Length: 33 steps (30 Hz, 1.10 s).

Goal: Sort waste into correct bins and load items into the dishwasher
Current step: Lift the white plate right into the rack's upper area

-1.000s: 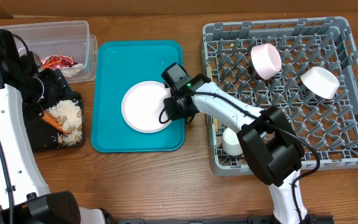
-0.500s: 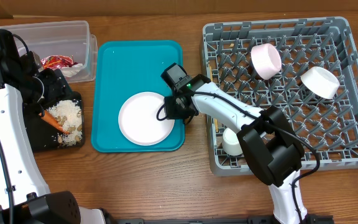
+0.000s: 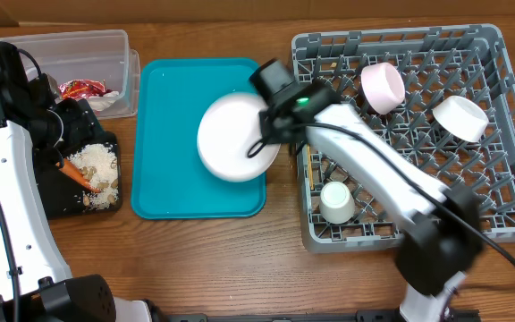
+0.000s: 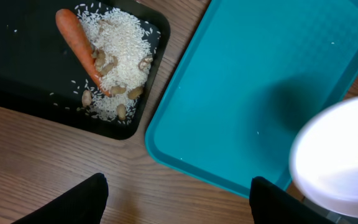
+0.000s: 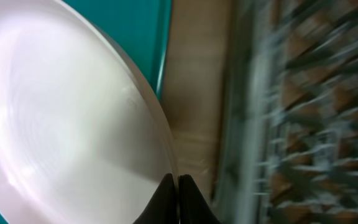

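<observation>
My right gripper (image 3: 271, 134) is shut on the rim of the round white plate (image 3: 235, 139) and holds it lifted and tilted above the teal tray's right side; the wrist view shows the fingers (image 5: 178, 186) pinching the plate (image 5: 61, 124). The grey dish rack (image 3: 508, 215) holds a pale-pink bowl (image 3: 383, 87), a white bowl (image 3: 460, 117) and a small white cup (image 3: 336, 202). The black tray (image 3: 56, 201) holds a carrot (image 4: 79, 46), rice and nut shells (image 4: 120, 56). The clear tub (image 3: 70, 45) holds the red wrapper (image 3: 80, 88) and tissue. My left gripper (image 4: 179, 196) is open over the table.
The flat teal tray (image 3: 164, 134) lies between the bins and the rack; its corner shows in the left wrist view (image 4: 229, 81). The wooden table runs along the front. The left arm (image 3: 3, 134) stands over the bins.
My right gripper has lifted the plate off the teal tray and carried it up and to the right, tilting it. The left arm has not moved.
</observation>
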{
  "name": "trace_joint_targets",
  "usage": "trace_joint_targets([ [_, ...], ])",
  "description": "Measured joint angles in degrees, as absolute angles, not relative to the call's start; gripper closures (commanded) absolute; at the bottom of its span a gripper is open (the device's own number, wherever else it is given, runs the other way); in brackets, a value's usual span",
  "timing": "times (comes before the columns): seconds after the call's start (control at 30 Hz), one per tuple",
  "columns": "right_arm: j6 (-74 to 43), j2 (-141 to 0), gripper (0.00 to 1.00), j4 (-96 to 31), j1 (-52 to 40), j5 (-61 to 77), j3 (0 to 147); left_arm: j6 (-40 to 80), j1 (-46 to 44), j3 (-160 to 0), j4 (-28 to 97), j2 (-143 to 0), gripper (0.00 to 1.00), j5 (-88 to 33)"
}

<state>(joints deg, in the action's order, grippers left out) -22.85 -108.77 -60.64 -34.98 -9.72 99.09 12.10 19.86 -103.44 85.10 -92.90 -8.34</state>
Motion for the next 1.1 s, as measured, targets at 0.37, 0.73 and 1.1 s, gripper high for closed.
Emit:
trace_joint_targets([
  [0.37,-15.05,-96.38,0.96,-65.43,-27.55,-40.03,100.51,12.1,19.86,-103.44,85.08,-92.9,0.25,-8.34],
  [0.73,-19.59,-97.71,0.96,-63.9,-22.5,-58.92,98.39,12.12,19.86,-103.44,84.88,-92.9,0.25,-8.34],
  [1.1,-26.2,-106.54,0.96,-63.18,-22.72,-64.36,90.54,12.1,19.86,-103.44,84.95,-92.9,0.25,-8.34],
])
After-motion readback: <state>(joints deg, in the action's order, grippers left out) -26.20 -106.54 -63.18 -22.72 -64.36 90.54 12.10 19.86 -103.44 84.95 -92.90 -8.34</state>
